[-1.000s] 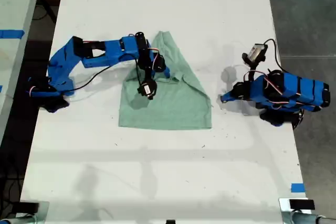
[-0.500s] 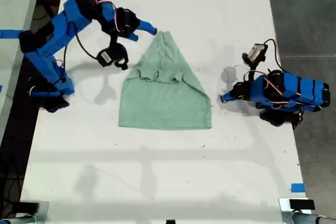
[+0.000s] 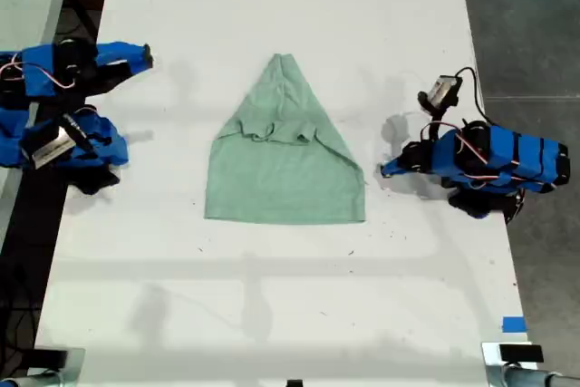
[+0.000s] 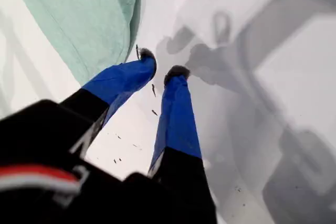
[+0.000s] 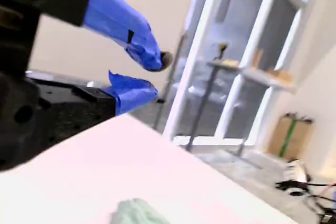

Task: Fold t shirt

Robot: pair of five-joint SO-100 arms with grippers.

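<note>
Now the t shirt (image 3: 285,156) lies partly folded on the table (image 3: 272,296). My first gripper (image 4: 161,71) and my second gripper (image 5: 152,77) seem slightly apart, both empty.

Bright, even overhead light; soft grey shadows fall on the white table (image 3: 272,6). The second wrist view is motion-blurred; the exterior view is sharp.
</note>
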